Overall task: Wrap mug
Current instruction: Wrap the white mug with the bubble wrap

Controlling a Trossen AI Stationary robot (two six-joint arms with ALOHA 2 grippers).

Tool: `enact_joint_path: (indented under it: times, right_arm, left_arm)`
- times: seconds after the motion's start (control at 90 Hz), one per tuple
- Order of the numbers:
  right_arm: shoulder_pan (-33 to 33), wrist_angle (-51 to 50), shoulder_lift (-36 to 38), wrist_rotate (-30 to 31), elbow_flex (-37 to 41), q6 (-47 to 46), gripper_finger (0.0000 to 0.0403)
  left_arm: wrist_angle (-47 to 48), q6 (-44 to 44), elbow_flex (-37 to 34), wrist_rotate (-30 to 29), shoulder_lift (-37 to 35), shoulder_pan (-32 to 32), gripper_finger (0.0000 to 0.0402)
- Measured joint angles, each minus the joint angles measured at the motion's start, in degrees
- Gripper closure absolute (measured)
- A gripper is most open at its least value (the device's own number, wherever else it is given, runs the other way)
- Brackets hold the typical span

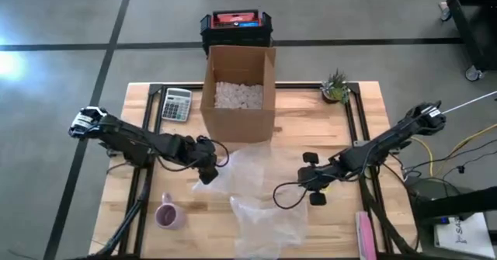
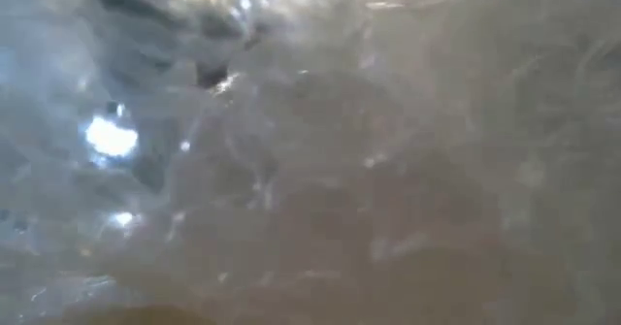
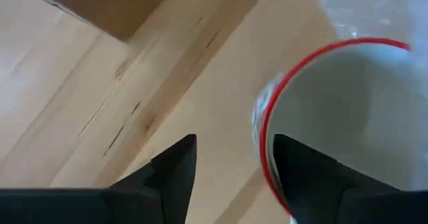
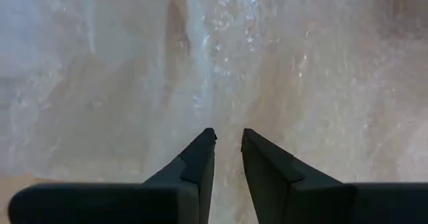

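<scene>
The left gripper (image 3: 234,144) has its fingers (image 3: 174,174) spread apart and holds nothing. The mug (image 3: 334,117) lies just off one fingertip. In the left wrist view that finger overlaps the red rim, but I cannot tell whether it touches. The spread looks meant to straddle the mug's wall, one finger inside the rim and one outside, which would give a firm hold for carrying it.

The right gripper (image 4: 229,134) hangs over the bubble wrap (image 1: 264,206). Its fingers are nearly together with a narrow gap, and nothing is visibly pinched between them. The wrap spreads ahead of and to both sides of these fingertips. Most likely they are there to pin the sheet flat or lift an edge once the mug arrives.

The mug stands on the wooden surface (image 1: 140,136), beside the wrap rather than on it. It is upright with its mouth facing up, so its long axis runs vertically. I cannot make out which way the handle points.
</scene>
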State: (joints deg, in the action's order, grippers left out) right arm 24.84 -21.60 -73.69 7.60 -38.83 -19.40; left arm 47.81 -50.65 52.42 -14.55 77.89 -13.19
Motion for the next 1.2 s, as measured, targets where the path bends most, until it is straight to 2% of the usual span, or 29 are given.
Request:
enact_joint_path:
  times: [0.133,0.267,0.311,0.411,0.5,0.756,0.911,1.0,1.111,1.2]
  right_arm:
    - [0.00,0.08,0.00,0.00,0.00,0.96,0.0353]
    - [0.00,0.11,0.00,0.00,0.00,3.32,0.0359]
    - [0.00,0.13,0.00,0.00,0.00,3.56,0.0361]
    - [0.00,0.10,0.00,-0.02,0.00,5.24,0.0365]
    - [0.00,-0.80,0.03,-0.02,-0.68,8.99,0.0369]
    - [-0.12,-0.88,0.17,0.02,-4.83,12.58,0.0373]
    - [-0.92,-1.12,0.11,0.02,-4.45,12.56,0.0369]
    - [-1.15,-0.73,0.09,0.03,-4.18,11.96,0.0373]
    - [-1.25,1.77,0.09,0.02,-4.17,12.00,0.0379]
    - [-1.25,3.59,0.07,0.05,-4.17,12.37,0.0383]
  left_arm:
    - [-3.31,0.80,-1.66,-0.03,0.59,0.04,0.0273]
    - [-3.01,1.25,-1.89,-0.04,0.74,0.11,0.0367]
    - [-2.64,1.54,-1.84,-0.20,0.47,0.09,0.0385]
    - [-0.37,1.40,-0.83,-0.32,-0.23,0.09,0.0385]
    - [5.70,0.15,1.64,-1.51,-1.25,-0.46,0.0393]
    - [23.68,-3.18,13.09,-8.53,-6.86,-3.45,0.0396]
    - [25.14,-3.43,16.89,-9.60,-10.19,-4.36,0.0398]
    - [20.57,-1.77,17.20,-9.67,-11.25,-4.90,0.0398]
    - [4.18,5.18,16.25,-8.42,-10.24,-5.24,0.0399]
    - [-6.19,9.59,14.84,-6.58,-6.70,-5.27,0.0399]
